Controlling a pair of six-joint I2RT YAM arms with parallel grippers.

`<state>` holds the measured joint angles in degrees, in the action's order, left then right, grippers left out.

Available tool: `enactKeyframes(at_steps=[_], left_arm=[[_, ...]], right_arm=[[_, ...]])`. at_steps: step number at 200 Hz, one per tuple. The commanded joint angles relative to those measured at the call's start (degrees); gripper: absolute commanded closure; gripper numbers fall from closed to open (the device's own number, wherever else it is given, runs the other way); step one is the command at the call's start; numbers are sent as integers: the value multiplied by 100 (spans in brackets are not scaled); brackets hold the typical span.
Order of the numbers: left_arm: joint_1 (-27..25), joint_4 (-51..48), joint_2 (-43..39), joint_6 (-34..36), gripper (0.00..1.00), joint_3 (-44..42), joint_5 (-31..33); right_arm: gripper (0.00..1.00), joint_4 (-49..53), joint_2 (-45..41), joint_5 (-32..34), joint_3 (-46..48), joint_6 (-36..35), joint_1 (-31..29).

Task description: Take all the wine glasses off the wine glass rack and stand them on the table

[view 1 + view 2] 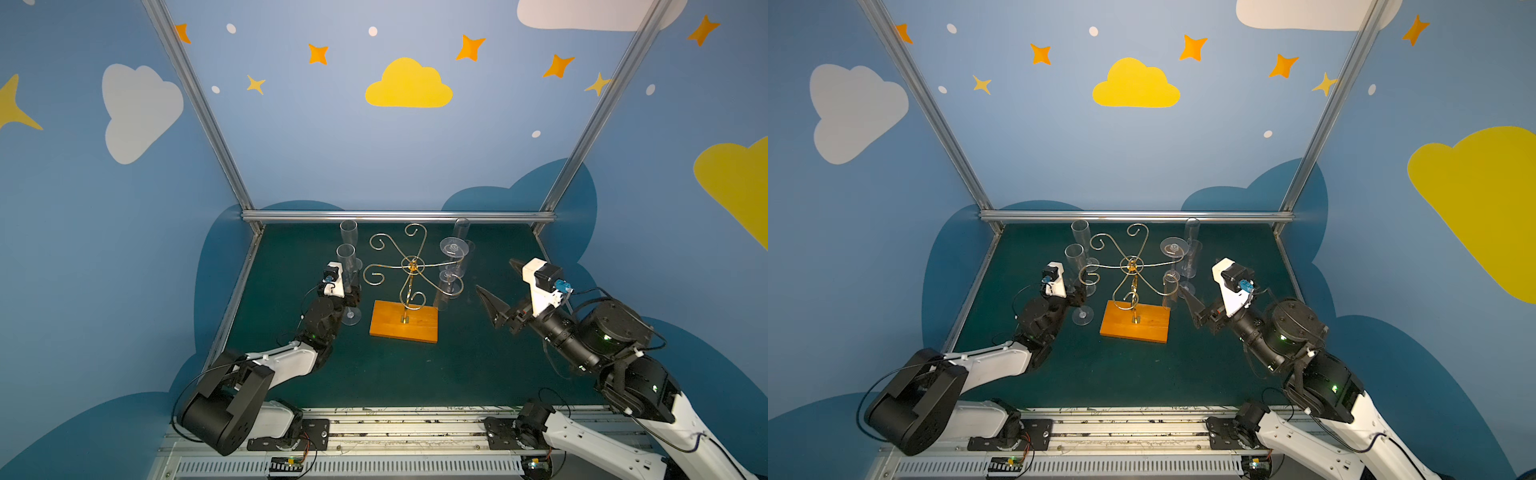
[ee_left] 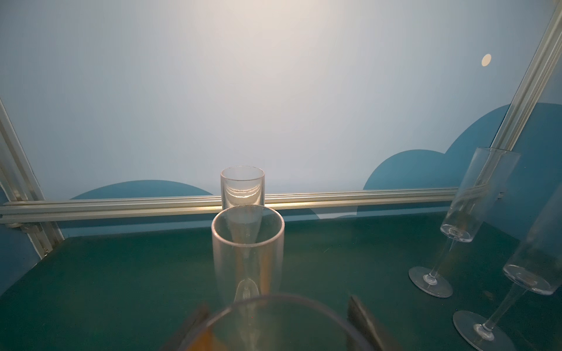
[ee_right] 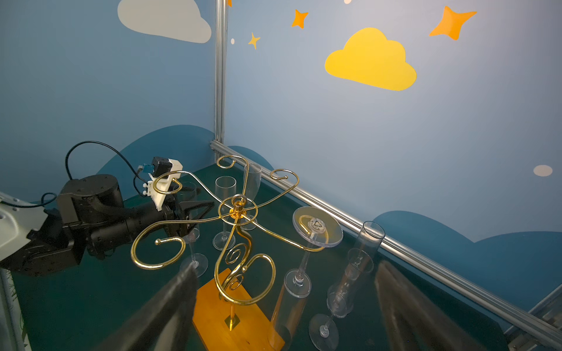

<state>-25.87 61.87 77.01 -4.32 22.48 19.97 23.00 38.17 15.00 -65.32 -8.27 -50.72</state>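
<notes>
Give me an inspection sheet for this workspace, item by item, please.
Surface: dark green mat, no spills seen.
Job's things: wine glass rack upright; one wine glass hanging foot-up on it; flutes standing on both sides.
Clutter: nothing seen.
Grippers: left gripper straddles a standing flute, grip unclear; right gripper open, empty, beside rack.
Cables: black cable loops clear of rack.
Surroundings: blue cloud-painted walls, aluminium frame.

The wine glass rack (image 1: pixel 412 262) is thin, glossy gold metal wire on a smooth orange-brown wooden base (image 1: pixel 419 328). The wine glass (image 1: pixel 454 248) hanging at its 2 o'clock is clear and shiny. The tabletop (image 1: pixel 415 374) is matt dark green; the frame rail (image 1: pixel 395 216), dull silvery metal.
</notes>
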Motion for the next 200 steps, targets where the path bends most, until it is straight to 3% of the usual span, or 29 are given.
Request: enactKeyframes(at_steps=[1,55,84,104,124,140,158,200], left_arm=[[3,-301,-296,32,27,-12,-29],[11,-1159,-1277,47,22,-50,-6],[38,-2337,-2107,236,19,236,106],[47,-3449,-2853,-82,17,444,125],[46,-4221,-3582,-375,16,477,-63],[41,-4666,-4120,-573,15,450,177],[46,-5266,-4655,-786,14,492,339],[47,-6509,-5315,-1260,12,946,-318]], right_arm=[[10,22,-75,189,28,138,9],[8,-17,-192,827,53,596,9],[8,-181,-128,1317,127,796,9],[8,174,169,1448,-173,1208,26],[8,316,571,1251,-601,1350,107],[8,284,889,939,-844,1371,310],[8,737,1355,154,-1361,1750,908],[11,1064,2227,-1621,-2068,2904,2187]])
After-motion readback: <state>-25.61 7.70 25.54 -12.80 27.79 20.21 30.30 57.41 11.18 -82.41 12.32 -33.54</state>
